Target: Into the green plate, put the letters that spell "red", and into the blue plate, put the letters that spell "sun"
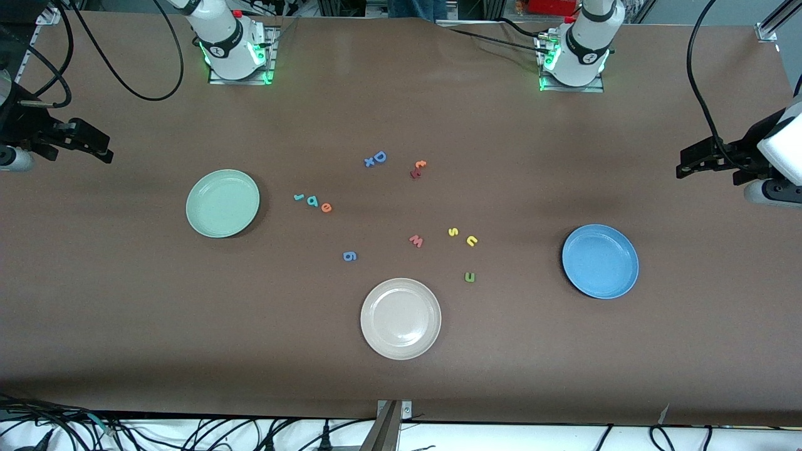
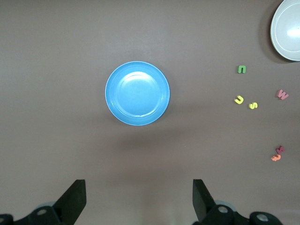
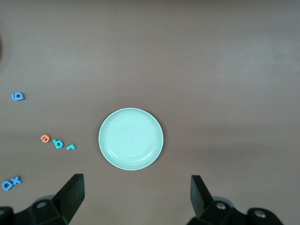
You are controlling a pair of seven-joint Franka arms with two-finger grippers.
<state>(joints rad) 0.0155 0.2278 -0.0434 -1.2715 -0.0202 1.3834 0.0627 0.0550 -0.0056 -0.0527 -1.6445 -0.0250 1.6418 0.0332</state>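
Evidently no letter has been moved yet: both plates lie bare and both tools hang wide apart, holding nothing.

The left tool is held over the counter's left-arm end, the right tool over its right-arm end; both arms wait. The "red" letters, teal r, teal d and orange e, lie in a row at three o'clock of the green plate. The "sun" letters, yellow s, yellow u and green n, lie at nine o'clock of the blue plate. A first pick is called for next, probably the right tool lowered onto the r with a fine pinch. Apart from the foam letters themselves, among them a blue D, a blue g and a red w, no writing or brand can be read.
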